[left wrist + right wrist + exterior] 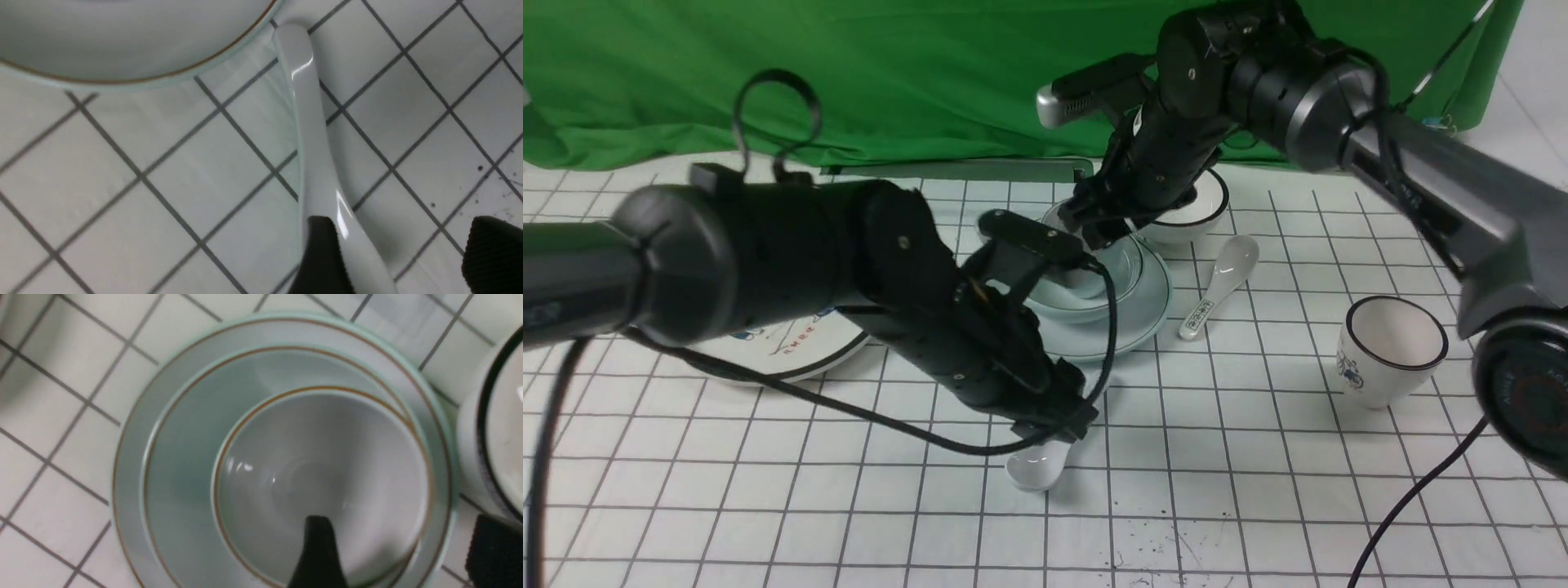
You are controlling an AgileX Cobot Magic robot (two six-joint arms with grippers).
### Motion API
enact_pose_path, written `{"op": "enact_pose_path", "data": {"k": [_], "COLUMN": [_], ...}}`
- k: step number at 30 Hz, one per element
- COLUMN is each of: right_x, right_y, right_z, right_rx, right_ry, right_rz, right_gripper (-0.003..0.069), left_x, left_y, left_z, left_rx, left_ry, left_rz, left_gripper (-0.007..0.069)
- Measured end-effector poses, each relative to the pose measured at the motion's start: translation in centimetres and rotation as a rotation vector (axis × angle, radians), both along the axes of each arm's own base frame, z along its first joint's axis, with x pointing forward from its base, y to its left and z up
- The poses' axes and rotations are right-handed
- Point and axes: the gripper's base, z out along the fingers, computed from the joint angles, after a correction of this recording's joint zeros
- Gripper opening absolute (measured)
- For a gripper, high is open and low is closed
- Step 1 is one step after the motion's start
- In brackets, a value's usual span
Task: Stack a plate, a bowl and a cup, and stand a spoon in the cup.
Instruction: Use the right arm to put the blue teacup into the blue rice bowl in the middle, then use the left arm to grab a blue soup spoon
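Spoon point(1033, 472) lies flat on the table point(1258, 490) at about 7 o'clock from the stack. Its scoop end points toward the robot and its handle tip is just beside the rim of the plate point(130, 457). The left gripper point(406, 257) sits low over the spoon's neck with its jaws wide apart. 1 finger point(322, 257) hovers above the spoon, the other stands well clear, and nothing is gripped yet.

The bowl point(184, 457) sits on the plate and the cup point(327, 469) stands upright in the bowl. The right gripper point(404, 547) hangs over the cup with its jaws parted, 1 finger down inside the mouth and 1 outside the wall, pinching nothing.

By my judgement, the glossy, curved spoon may slip out of a pinch or swing once lifted. Its handle tip is close enough to the plate to knock the rim on the way up. The finger inside the cup could tip it if drawn out sideways, and while it is there it blocks the mouth. Both arms also crowd the same spot.

Around the stack are a black-rimmed bowl point(1188, 208) at 1 o'clock, a printed spoon point(1221, 286) at 3, a decorated cup point(1388, 351) at 4 and a picture plate point(792, 355) at 9. The table is white with a dark grid and a few black specks near 6 o'clock. A green cloth point(931, 73) hangs behind.
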Motion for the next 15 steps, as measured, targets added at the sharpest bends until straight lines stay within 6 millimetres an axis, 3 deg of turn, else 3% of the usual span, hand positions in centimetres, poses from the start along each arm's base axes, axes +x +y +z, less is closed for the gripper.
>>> {"op": "enact_pose_path", "data": {"k": [4, 8, 12, 14, 15], "right_x": [-1.8, -4.7, -7.2, -7.9, -8.5], "right_y": [-1.2, -3.2, -4.8, -5.2, -5.5], "right_z": [6.0, 12.1, 16.0, 16.7, 17.5], "right_rx": [0.047, 0.056, 0.062, 0.062, 0.063], "right_ry": [-0.092, -0.176, -0.223, -0.225, -0.230], "right_rz": [0.001, -0.006, -0.013, -0.013, -0.013], "right_gripper": [0.0529, 0.0517, 0.0514, 0.0514, 0.0514], "left_x": [1.2, 2.5, 3.1, 3.3, 3.4], "left_y": [-1.1, -2.2, -2.6, -2.6, -2.6], "left_z": [-0.8, -3.1, -5.3, -5.3, -5.4], "left_rx": [0.038, 0.079, 0.127, 0.131, 0.132], "left_ry": [-0.031, -0.010, 0.010, 0.001, 0.002], "left_rz": [-0.038, -0.064, -0.080, -0.065, -0.041], "left_gripper": [0.0466, 0.0435, 0.0321, 0.0269, 0.0197]}}
